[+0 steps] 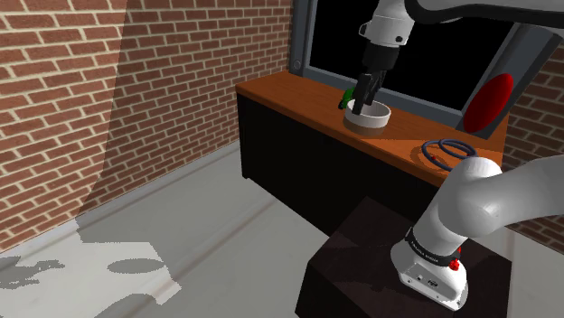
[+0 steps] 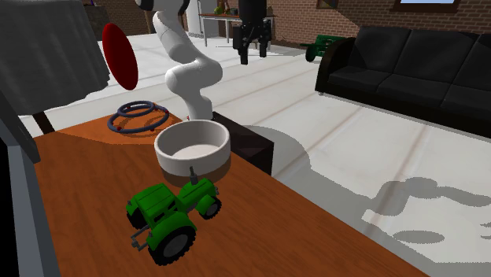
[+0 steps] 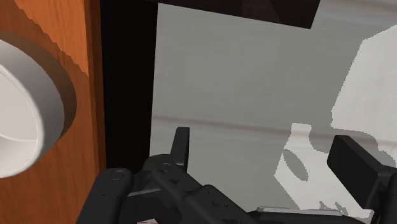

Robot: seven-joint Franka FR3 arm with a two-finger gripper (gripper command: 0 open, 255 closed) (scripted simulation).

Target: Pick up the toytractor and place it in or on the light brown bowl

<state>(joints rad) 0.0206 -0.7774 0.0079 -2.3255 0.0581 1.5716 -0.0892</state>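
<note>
The tractor (image 2: 169, 216) stands on the table (image 2: 71, 204) at the second exterior view's lower left, just beside the bowl (image 2: 193, 167). The tool (image 2: 253, 53) hangs at that view's top centre, its fingers apart and empty.

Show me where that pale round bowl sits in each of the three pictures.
Shoulder view: the pale round bowl sits upper middle, on the orange-brown wooden tabletop.
Second exterior view: the bowl is left of centre, just beyond the green toy tractor.
Wrist view: part of the bowl shows off to one side of the open black claw.
Shared landmark: the tabletop under the bowl.
</note>
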